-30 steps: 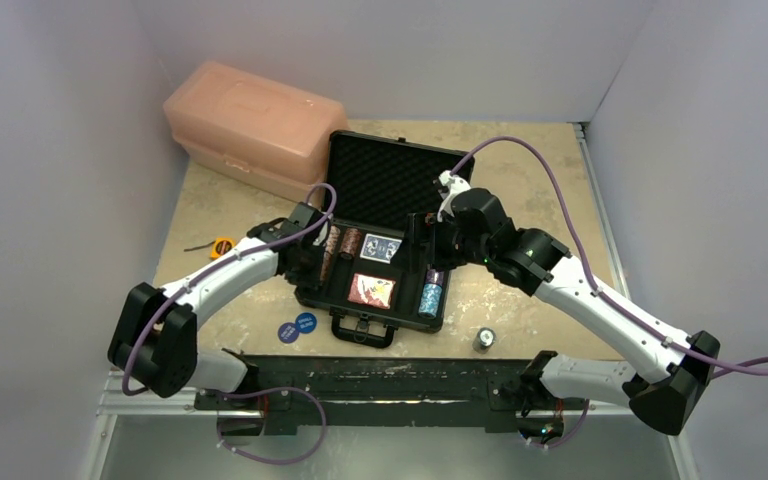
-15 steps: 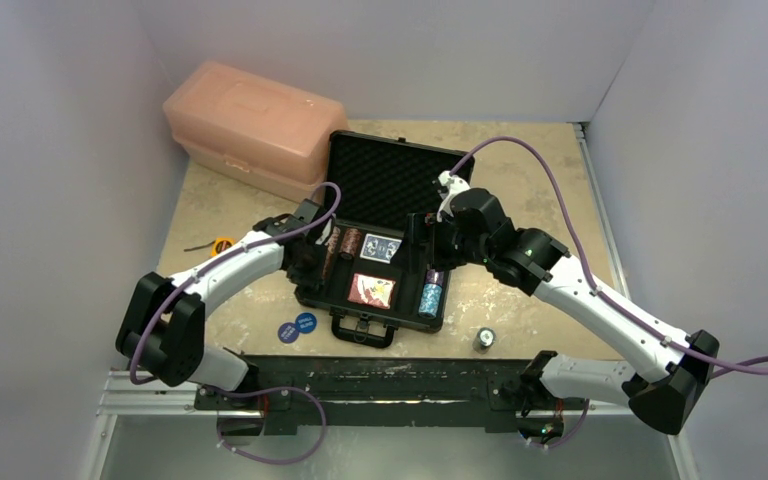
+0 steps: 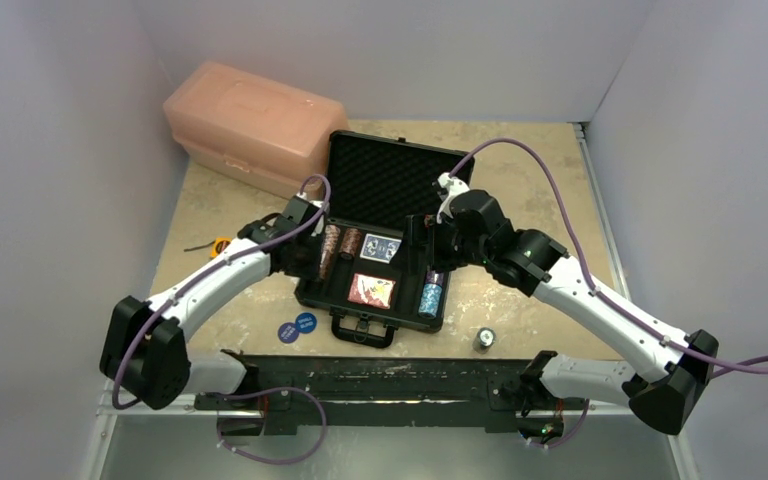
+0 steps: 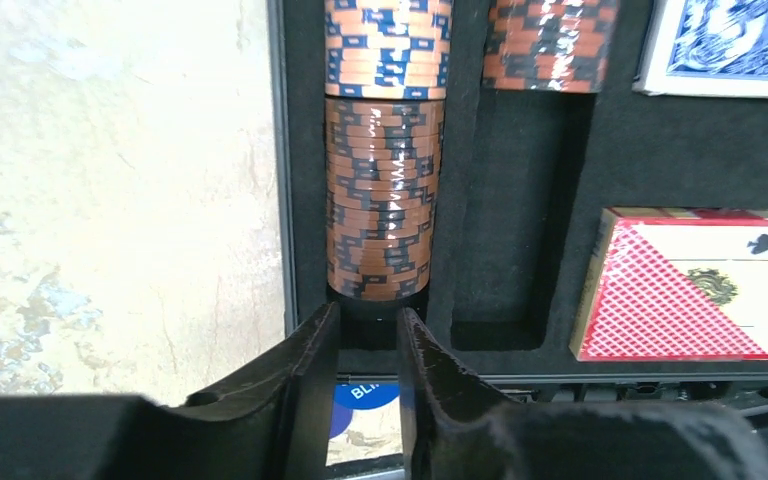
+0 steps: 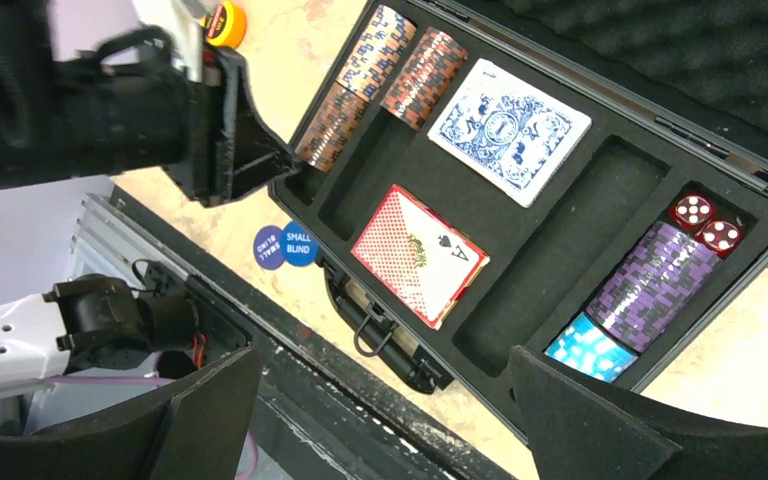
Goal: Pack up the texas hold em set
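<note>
The black briefcase [image 3: 385, 180] lies open with its lid up. Its foam slots hold orange chip stacks [image 4: 380, 200], a blue deck [image 5: 510, 130], a red deck [image 5: 418, 252], purple and light-blue chips [image 5: 650, 285] and two red dice [image 5: 705, 222]. Two blue discs [image 3: 297, 326] lie on the table beside the handle. My left gripper [image 4: 368, 315] sits at the near end of the leftmost chip slot. Its jaws are narrowly open with nothing between them, just short of the stack. My right gripper [image 5: 387, 352] hovers wide open above the case's right half, holding nothing.
A pink plastic box [image 3: 255, 125] stands at the back left. A yellow tape measure [image 3: 221, 246] lies left of the case. A small silvery cylinder [image 3: 483, 339] stands on the table right of the handle. One long slot [image 4: 510, 220] holds chips only at its far end.
My left jaws have parted a little at the end of the orange chip stack, and the left arm has risen slightly. My right jaws have widened slightly.
</note>
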{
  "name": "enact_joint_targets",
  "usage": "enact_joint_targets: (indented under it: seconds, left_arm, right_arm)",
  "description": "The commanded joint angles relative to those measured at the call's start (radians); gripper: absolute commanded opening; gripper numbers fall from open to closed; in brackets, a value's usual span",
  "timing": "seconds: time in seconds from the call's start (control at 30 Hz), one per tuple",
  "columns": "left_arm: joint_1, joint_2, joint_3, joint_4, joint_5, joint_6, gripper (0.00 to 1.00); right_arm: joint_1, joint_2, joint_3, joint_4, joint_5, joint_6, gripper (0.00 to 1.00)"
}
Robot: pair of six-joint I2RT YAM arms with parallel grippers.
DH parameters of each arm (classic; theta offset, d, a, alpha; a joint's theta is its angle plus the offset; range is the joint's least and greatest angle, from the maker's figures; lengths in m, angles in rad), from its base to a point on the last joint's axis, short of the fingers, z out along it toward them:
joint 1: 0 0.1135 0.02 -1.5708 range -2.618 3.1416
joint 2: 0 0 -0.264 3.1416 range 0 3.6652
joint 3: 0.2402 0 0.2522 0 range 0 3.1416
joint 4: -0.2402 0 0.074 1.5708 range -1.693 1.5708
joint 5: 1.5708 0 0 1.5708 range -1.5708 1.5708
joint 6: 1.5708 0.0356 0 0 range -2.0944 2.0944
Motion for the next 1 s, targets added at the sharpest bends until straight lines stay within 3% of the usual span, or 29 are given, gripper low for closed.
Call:
enact_joint_targets:
  seconds: [0.0,0.4,0.8,0.97]
  left_arm:
    - [0.004,-0.104,0.014,0.017,-0.048,0.006,0.29]
    - [0.004,-0.338,0.032,-0.028,-0.102,0.093,0.45]
    - [0.004,-0.51,-0.053,0.053,-0.026,0.142,0.85]
    - [0.004,-0.502,-0.056,0.064,0.001,0.141,0.93]
  right_arm:
    - [-0.006,-0.03,-0.013,0.034,0.012,-0.004,0.99]
    - [-0.005,-0.03,0.004,0.0,0.046,0.007,0.99]
    - [-0.005,-0.015,0.034,-0.204,0.231,0.06,0.99]
    - [-0.005,-0.059,-0.016,-0.288,0.327,0.131,0.99]
